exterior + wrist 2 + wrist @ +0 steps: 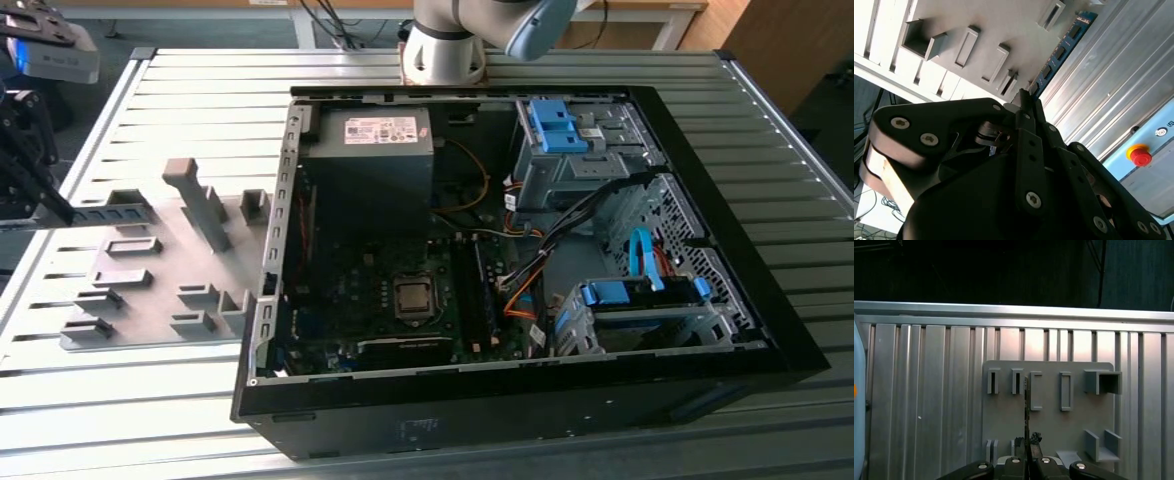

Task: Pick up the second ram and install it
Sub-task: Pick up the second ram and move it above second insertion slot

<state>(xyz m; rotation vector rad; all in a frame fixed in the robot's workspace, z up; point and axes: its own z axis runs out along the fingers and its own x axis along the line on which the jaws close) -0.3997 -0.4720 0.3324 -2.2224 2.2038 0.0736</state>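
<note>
My claw (1028,441) pinches the ram (1060,51) above the fixture (1054,425): pickup looks done; installing calls for squaring it to a slot (474,285).

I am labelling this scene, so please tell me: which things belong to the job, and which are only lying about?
Job: second ram, held in the pincer; memory slots.
Lying about: grey fixture plate; power supply; red button.
</note>
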